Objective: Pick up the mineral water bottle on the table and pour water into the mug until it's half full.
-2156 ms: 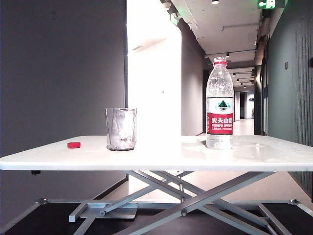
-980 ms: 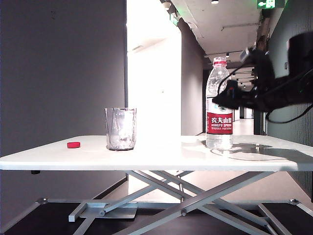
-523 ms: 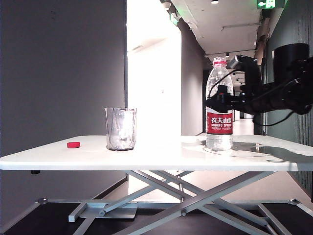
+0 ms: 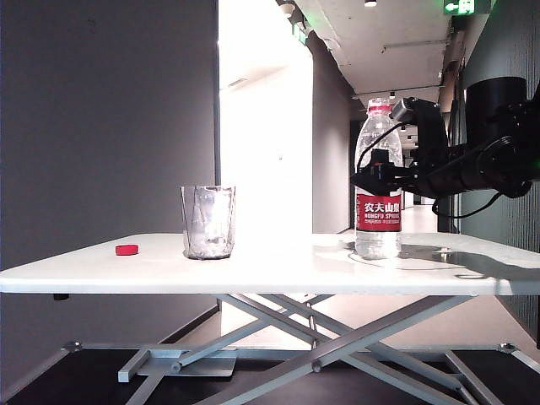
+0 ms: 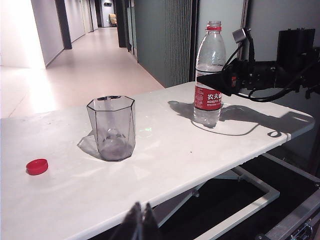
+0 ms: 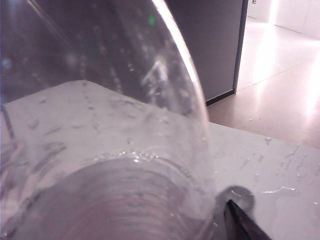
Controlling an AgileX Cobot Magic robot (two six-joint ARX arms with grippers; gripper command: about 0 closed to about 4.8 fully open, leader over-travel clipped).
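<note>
The mineral water bottle point(image 4: 379, 181) stands upright on the white table point(image 4: 278, 268), at about 3 o'clock from the faceted clear mug point(image 4: 208, 221), with a small red cap point(image 4: 127, 250) at the mug's 9 o'clock. The right tool point(image 4: 364, 179) is level at the bottle's label, fingers spread wide around it, not clamped. The left tool point(image 5: 139, 223) sits above the table's near edge, fingertips together, holding nothing.

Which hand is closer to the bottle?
The right. The right hand is at the bottle, level with its label, fingers spread. The left hand is above the table's near edge, far away.
</note>
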